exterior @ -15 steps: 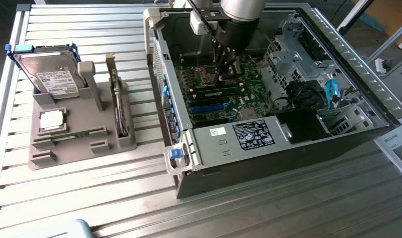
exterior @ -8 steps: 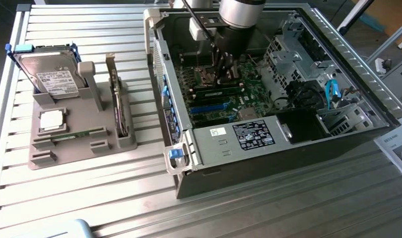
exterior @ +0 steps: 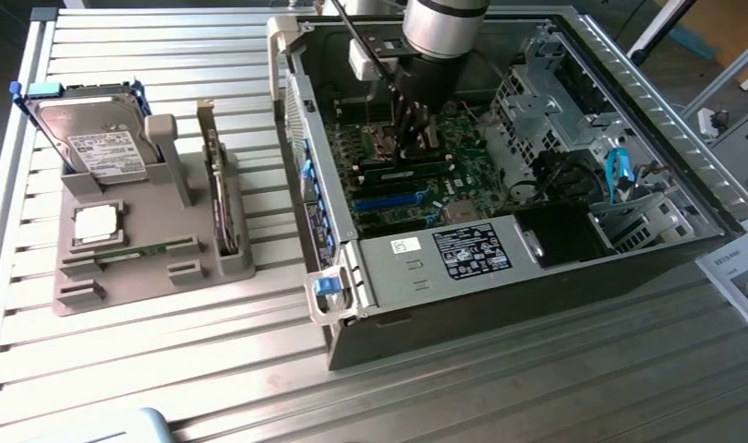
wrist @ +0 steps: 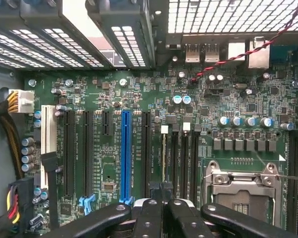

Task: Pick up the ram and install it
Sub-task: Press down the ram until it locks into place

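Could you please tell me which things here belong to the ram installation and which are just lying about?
In the job: ram at the memory slots; fingers above it; computer case.
Lying about: hard drive; processor chip; dark bracket card; grey holder under them.

I see an open computer case [exterior: 498, 268] on the slatted desk [exterior: 164, 369], grey holder [exterior: 127, 268] at the exterior view's left, hard drive [exterior: 97, 138] upright in it, blue slot [wrist: 125, 153] on the motherboard [wrist: 188, 114], empty processor socket [wrist: 243, 186]

Exterior view high, angled down over table [exterior: 164, 369] and open computer case [exterior: 498, 305], wrist view close above motherboard [wrist: 139, 148], shared
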`<state>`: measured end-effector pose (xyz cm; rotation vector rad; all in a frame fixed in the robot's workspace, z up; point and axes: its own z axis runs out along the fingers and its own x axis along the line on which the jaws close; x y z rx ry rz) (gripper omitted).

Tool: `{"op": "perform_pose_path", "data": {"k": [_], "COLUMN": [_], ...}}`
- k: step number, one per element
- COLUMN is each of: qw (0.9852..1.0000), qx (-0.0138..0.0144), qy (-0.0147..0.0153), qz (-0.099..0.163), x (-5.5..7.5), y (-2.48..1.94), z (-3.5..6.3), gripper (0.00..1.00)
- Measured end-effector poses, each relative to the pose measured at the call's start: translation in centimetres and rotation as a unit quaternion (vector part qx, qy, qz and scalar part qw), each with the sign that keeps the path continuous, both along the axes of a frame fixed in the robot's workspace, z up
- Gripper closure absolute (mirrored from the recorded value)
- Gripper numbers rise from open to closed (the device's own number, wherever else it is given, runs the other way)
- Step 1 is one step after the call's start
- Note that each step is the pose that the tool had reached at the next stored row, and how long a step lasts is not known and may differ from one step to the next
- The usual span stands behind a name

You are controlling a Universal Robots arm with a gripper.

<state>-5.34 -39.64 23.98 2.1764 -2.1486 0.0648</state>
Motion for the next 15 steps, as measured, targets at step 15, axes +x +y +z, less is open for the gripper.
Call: {"op": "perform_pose_path", "data": {"k": [15], "qw": [1.0000], "qx": [-0.0002], "qy": [0.0003], "qz": [0.000], "x": [0.0], "y": [-0.01], "z": [-1.29], "gripper": [0.89]}}
